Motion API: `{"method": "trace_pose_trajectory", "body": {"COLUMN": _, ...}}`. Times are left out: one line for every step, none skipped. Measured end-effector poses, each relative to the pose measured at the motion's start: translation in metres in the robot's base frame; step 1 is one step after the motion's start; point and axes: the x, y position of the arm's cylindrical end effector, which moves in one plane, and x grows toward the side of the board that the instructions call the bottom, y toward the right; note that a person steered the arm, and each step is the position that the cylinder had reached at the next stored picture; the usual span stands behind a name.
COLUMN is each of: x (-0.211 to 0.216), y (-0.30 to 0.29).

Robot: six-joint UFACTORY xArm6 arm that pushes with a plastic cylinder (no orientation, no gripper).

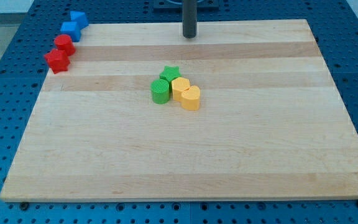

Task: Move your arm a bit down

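Observation:
My tip (189, 36) is at the top middle of the wooden board (185, 162), just inside its top edge. It touches no block. Below it, near the board's middle, stands a tight cluster: a green star (170, 73), a green cylinder (160, 91), a yellow hexagon-like block (179, 87) and a yellow heart-like block (191, 98). The tip is well above the cluster and a little to the right of the green star.
At the top left corner, on the board's edge, sit two blue blocks (78, 18) (70, 29) and two red blocks (63, 44) (56, 60) in a slanting row. A blue pegboard surface (5, 93) surrounds the board.

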Motion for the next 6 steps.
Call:
{"method": "trace_pose_trajectory", "body": {"x": 0.0001, "y": 0.0000}}
{"method": "trace_pose_trajectory", "body": {"x": 0.0001, "y": 0.0000}}
{"method": "trace_pose_trajectory", "body": {"x": 0.0008, "y": 0.0000}}
{"method": "trace_pose_trajectory", "body": {"x": 0.0024, "y": 0.0000}}
{"method": "trace_pose_trajectory", "body": {"x": 0.0037, "y": 0.0000}}
{"method": "trace_pose_trajectory", "body": {"x": 0.0050, "y": 0.0000}}
